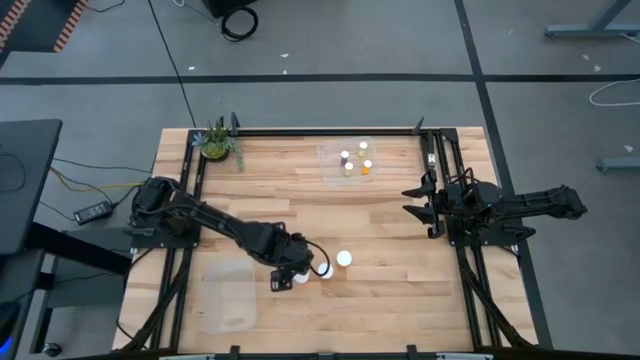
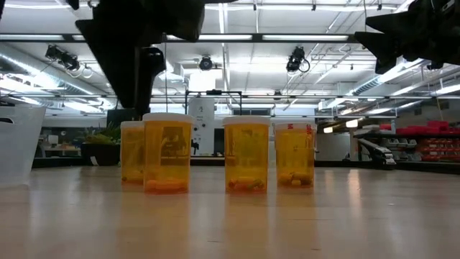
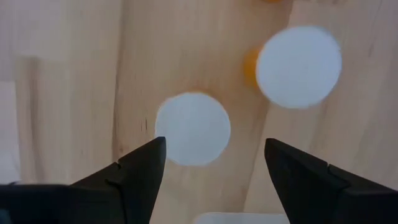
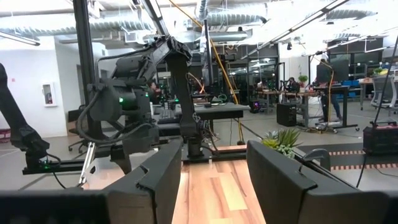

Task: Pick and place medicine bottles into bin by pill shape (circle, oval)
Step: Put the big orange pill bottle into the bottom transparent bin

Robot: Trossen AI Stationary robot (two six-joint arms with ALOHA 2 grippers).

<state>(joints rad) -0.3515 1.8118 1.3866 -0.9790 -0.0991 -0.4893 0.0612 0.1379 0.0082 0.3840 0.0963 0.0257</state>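
Your medicine bottles sit in two groups. Four white-capped bottles stand on the bare wooden table [image 1: 400,240] toward its near edge, about midway across: one with a round white cap [image 1: 344,259] to the right, a second [image 1: 324,269] just left of it, a third [image 1: 301,277] partly under the left gripper [image 1: 290,272], and a fourth hidden under the left arm. In the left wrist view you look straight down on one white cap [image 3: 192,129] lying between the two dark fingers [image 3: 140,171], which stand wide apart and touch nothing; another white cap with an orange body [image 3: 299,66] stands just beyond it, apart.

The other group, four small bottles [image 1: 355,160], stands inside a clear plastic bin [image 1: 330,170] at the far side of the table, right of centre. In the low view you see the first group as orange pill bottles [image 2: 167,154] in a row.

A second clear bin [image 1: 228,295] lies near the left front edge, left of the gripper.

The right gripper [image 1: 425,205] waits at the right edge, well apart from every bottle, its fingers [image 4: 280,180] parted and holding nothing.

A green potted plant [image 1: 217,142] stands at the far left corner.
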